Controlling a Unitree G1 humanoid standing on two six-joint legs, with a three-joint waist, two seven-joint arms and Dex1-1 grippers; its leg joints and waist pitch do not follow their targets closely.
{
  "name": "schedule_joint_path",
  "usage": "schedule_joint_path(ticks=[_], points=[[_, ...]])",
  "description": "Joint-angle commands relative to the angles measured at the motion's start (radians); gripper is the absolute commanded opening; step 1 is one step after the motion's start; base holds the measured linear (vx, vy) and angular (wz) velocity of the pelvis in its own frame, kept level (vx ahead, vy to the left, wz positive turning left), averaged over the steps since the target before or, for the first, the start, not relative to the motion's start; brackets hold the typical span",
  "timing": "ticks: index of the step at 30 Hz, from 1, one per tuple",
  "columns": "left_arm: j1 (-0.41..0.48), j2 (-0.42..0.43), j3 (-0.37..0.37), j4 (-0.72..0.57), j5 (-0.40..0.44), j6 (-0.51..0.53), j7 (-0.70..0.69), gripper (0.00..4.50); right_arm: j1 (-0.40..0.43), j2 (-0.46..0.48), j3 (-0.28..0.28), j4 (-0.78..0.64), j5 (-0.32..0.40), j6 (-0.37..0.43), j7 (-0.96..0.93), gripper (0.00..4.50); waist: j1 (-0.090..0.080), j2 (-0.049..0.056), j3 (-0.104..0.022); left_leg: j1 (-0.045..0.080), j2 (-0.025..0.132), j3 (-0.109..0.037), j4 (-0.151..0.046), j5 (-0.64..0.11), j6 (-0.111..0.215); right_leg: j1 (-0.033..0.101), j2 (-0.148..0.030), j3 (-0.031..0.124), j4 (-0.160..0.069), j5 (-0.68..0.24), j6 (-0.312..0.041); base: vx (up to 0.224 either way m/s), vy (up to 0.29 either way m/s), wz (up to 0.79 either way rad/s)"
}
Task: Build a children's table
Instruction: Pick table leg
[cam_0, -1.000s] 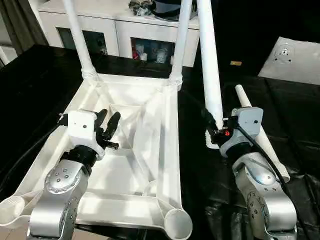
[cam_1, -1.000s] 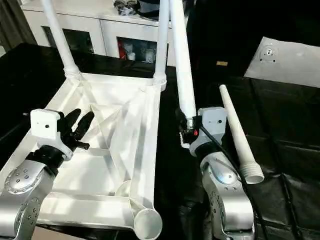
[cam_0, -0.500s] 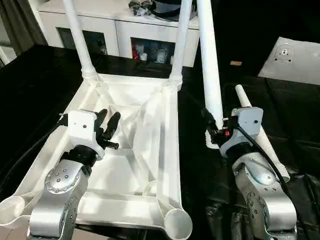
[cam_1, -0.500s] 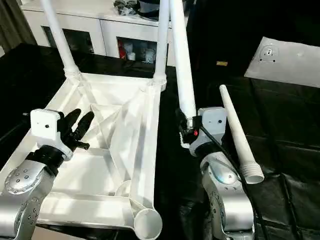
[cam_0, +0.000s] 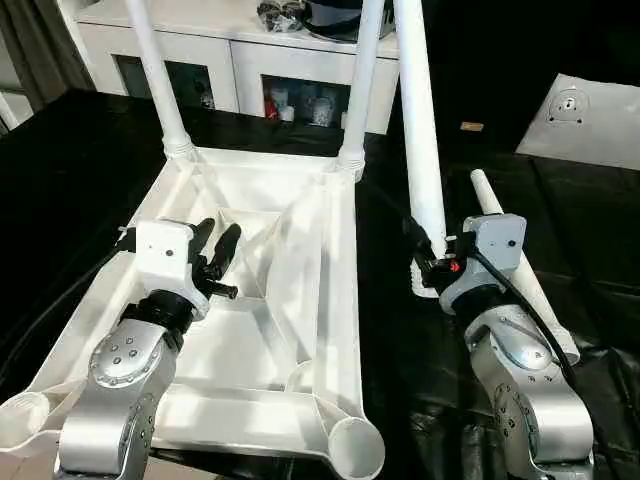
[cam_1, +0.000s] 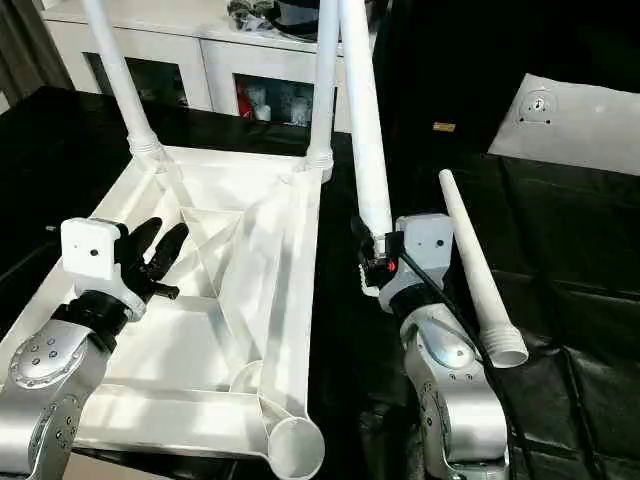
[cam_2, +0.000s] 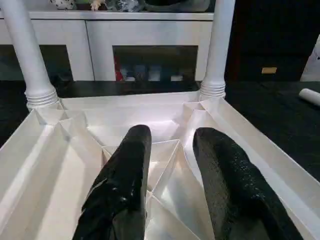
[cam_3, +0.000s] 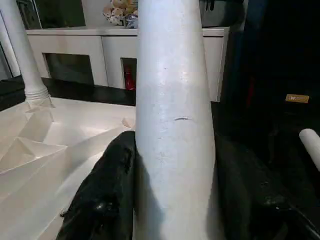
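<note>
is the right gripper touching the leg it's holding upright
Touching. The right wrist view shows the right gripper with a black finger pressed against each side of the white leg.

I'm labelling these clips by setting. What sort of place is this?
Probably an indoor room set up as a test area: a white cabinet with toys behind, and black sheeting under the upturned table top.

there was one white table top (cam_0: 300, 270), upside down. four white legs were counted: two (cam_0: 160, 80) (cam_0: 362, 80) stood in the far corner sockets, one (cam_0: 420, 130) was upright at the right claw (cam_0: 425, 262), and one (cam_0: 520, 270) lay at the right of the frame. two near sockets (cam_0: 355, 445) (cam_0: 22, 418) were bare. two claws showed, the left claw (cam_0: 218, 250) included.
</note>
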Motion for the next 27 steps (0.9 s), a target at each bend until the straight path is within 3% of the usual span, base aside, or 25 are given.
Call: schedule_joint_path(ticks=[1,27], points=[[-0.002,-0.002,0.002,-0.011,0.007,-0.004,0.006,1.66,0.0,-0.003,-0.002,-0.011,-0.001,-0.012,0.005,1.89,0.0,0.001,-0.05,0.0,0.009,0.013,-0.069,-0.17,-0.026,0.038,-0.052,0.035,-0.086,-0.129,-0.085,0.0,0.0,0.0],[-0.002,-0.002,0.002,-0.011,0.007,-0.004,0.006,1.66,0.0,-0.003,-0.002,-0.011,-0.001,-0.012,0.005,1.89,0.0,0.001,-0.05,0.0,0.009,0.013,-0.068,-0.163,-0.025,0.039,-0.052,0.035,-0.085,-0.12,-0.087,0.0,0.0,0.0]])
